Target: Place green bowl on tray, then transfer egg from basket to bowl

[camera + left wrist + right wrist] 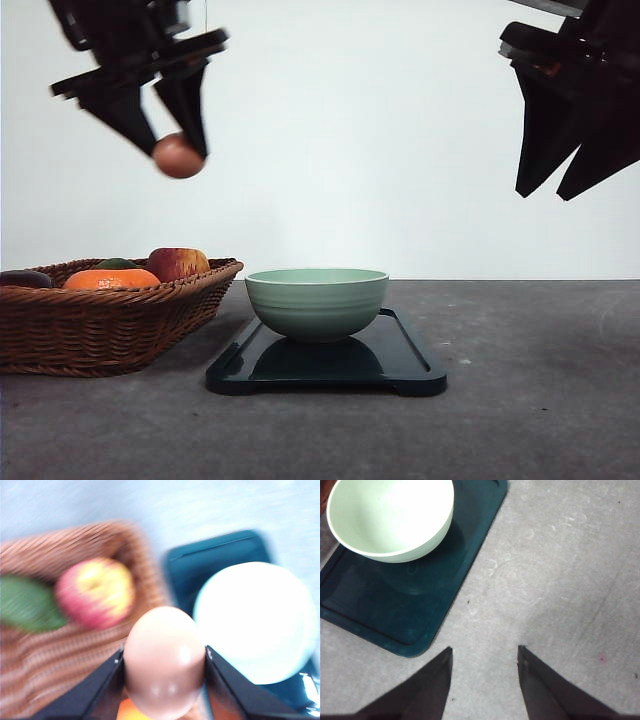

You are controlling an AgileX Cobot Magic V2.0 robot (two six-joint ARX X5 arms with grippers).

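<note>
Sitting on the grey desk (pixel 520 400): tray (pixel 400 372) nearest, bowl (pixel 316 302) resting on it, empty. Standing just left, basket (pixel 110 330) holding apple (pixel 178 263), orange (pixel 112 279) and something green, half hidden. Hanging above the basket's right end, left pincer (pixel 178 152) gripping egg (pixel 178 156); blurring in the wrist view. Hovering high right, right pincer (pixel 485 655) spread, holding nothing, partly cut off.

My front camera sits low at bench (pixel 540 400) level; both wrist cameras look down, sharing the tray (pixel 380 610).
</note>
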